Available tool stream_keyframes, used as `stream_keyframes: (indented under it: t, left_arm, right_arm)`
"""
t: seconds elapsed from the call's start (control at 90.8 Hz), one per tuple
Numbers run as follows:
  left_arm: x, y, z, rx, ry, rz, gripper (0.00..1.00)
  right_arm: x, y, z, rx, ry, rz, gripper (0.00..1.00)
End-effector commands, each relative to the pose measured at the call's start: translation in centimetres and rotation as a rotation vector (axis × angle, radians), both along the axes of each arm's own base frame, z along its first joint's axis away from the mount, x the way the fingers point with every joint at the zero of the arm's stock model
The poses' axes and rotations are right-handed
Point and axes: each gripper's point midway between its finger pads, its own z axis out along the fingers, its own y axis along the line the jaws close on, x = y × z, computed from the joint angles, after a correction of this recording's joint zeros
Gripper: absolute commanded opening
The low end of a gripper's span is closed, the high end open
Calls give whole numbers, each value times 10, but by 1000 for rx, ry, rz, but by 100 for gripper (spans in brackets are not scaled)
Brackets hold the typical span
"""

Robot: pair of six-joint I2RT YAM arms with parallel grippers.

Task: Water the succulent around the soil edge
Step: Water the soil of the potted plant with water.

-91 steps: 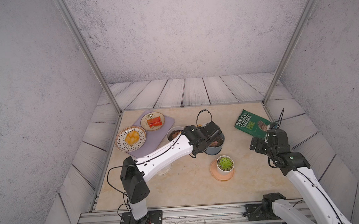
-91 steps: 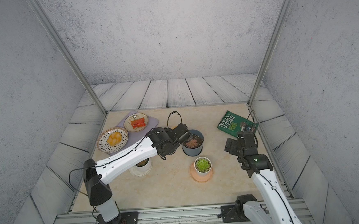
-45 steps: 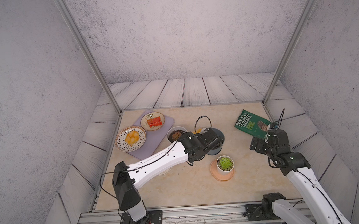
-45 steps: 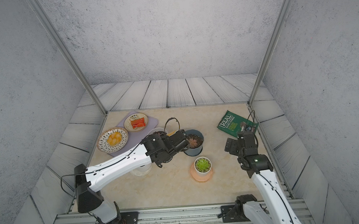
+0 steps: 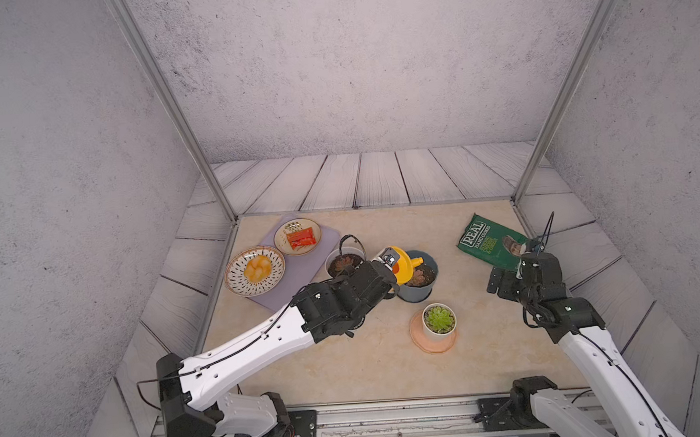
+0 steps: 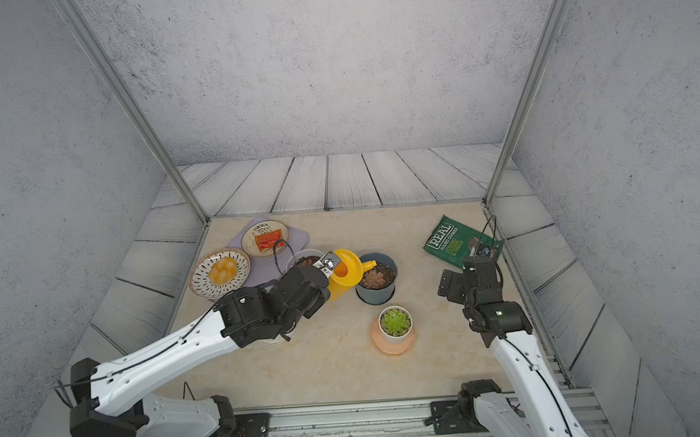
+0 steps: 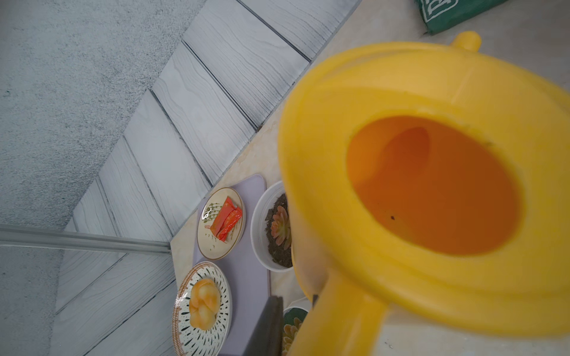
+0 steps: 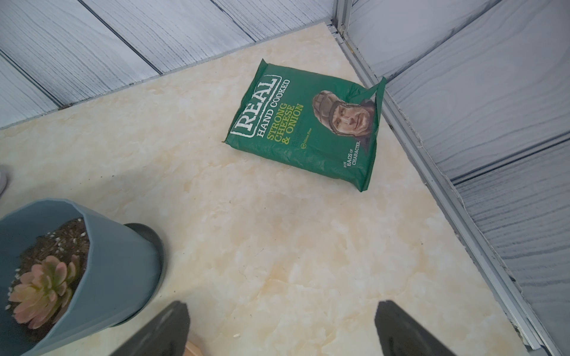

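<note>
Since a second ago the left arm has dropped lower and drawn back to the left, bringing into sight a yellow watering can (image 5: 401,268) that its wrist had hidden. The left hand (image 6: 327,266) is clamped on the can's handle. The spout reaches over the rim of the blue-grey pot (image 5: 419,292), where the pink succulent (image 5: 419,274) sits in dark soil at mid-table. The right hand (image 8: 277,333) has not moved, its fingers spread wide above bare table. The left wrist view looks straight into the can's orange interior and shows, close by, a red-tipped succulent (image 7: 280,228) in a white pot (image 7: 257,229). The green crisp bag (image 8: 305,123) reads in full only in the right wrist view: "REAL HAND COOKED STRONG CHEESE & ONION", "BAGS OF CHARACTER".
</note>
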Motion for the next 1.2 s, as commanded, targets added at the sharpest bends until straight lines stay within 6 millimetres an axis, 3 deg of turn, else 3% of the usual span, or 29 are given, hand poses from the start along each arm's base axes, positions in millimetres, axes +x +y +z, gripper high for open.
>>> stream_keyframes:
  t: [0.0, 0.374, 0.848, 1.189]
  left_arm:
    - [-7, -10, 11, -163, 7, -32, 0]
    - [-36, -14, -9, -335, 114, -101, 0]
    - [-56, -28, -38, -246, 136, -125, 0]
    - [-60, -28, -58, -113, 137, -85, 0]
  right_arm:
    - [1, 1, -2, 3, -1, 2, 99]
    - [-4, 0, -8, 10, 23, -12, 99]
    - [-22, 5, -22, 54, 39, 5, 99]
    - [-26, 4, -20, 52, 17, -4, 99]
